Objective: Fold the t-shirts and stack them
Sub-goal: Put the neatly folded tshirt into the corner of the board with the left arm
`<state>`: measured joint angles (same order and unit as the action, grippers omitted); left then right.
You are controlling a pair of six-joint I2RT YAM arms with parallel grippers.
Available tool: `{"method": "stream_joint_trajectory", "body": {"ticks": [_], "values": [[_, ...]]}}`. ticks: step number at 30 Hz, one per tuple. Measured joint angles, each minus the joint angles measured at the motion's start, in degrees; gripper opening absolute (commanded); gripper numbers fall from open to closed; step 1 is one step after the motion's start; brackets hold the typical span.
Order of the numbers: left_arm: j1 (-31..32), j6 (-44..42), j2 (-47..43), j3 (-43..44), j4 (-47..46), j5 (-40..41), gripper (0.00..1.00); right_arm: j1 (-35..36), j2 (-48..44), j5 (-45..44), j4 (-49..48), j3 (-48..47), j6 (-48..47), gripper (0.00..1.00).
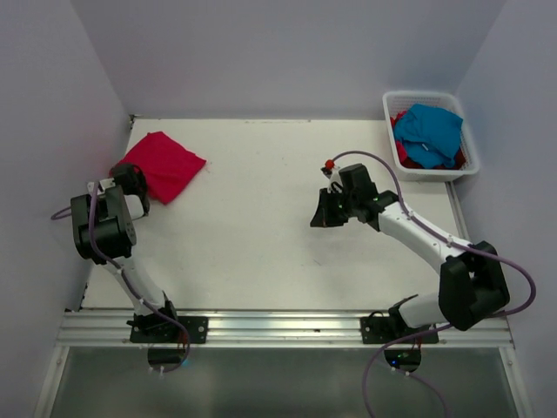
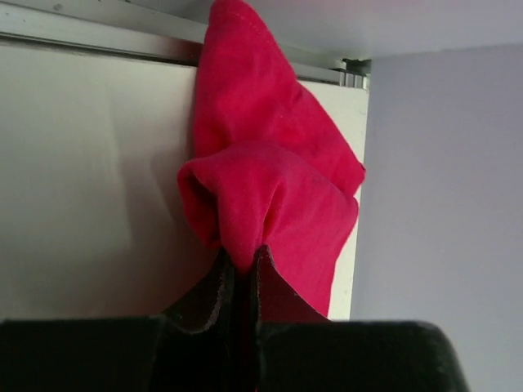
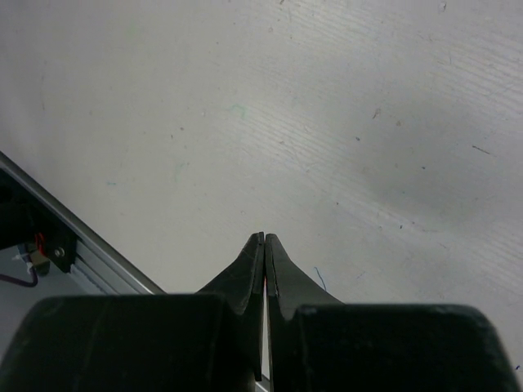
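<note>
The left gripper (image 2: 240, 263) has its jaws pinched almost together on a bunched edge of the folded red t-shirt (image 2: 270, 188). The cloth rises out of the fingertips (image 2: 214, 286) in a rolled fold. The right gripper (image 3: 264, 238) has its jaws pressed fully together with nothing between them, and it hangs over bare table (image 3: 327, 122). Further out, the overhead view shows the red t-shirt (image 1: 162, 164) lying at the far left corner of the table (image 1: 261, 226), with its near corner at the left gripper (image 1: 132, 181). The right gripper (image 1: 323, 214) is right of the middle, well apart from any cloth. At the far right corner stands a white slatted basket (image 1: 389, 111). In it a crumpled blue t-shirt (image 1: 429, 131) lies on top of red cloth (image 1: 406, 155) that shows along its left and lower edges. Only the overhead view shows the basket and both arms together. Only the left wrist view shows the grip itself, along with the metal rail (image 2: 98, 37) along the table edge beyond the cloth and the pale wall (image 2: 445, 204) just beside it. The right wrist view shows faint scuffs and specks on the table, and the table's metal edge (image 3: 82, 224) at lower left.
</note>
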<state>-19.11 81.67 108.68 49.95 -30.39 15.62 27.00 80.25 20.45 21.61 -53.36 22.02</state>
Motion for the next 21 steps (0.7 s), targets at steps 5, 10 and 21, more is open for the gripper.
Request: {"method": "stream_joint_trajectory", "body": {"ticks": [5,10,21], "values": [[-1.5,1.9,4.2,2.7,0.1,-0.4,0.00,0.0,0.2,-0.1,1.9,-1.9,-0.5,0.00],[-1.5,4.1,8.6,8.6,0.3,-0.9,0.00,0.0,1.1,-0.3,3.2,-3.0,-0.5,0.00],[-1.5,7.3,18.1,23.5,3.0,-1.8,0.00,0.0,5.1,-1.6,5.9,-5.8,-0.7,0.00]]}}
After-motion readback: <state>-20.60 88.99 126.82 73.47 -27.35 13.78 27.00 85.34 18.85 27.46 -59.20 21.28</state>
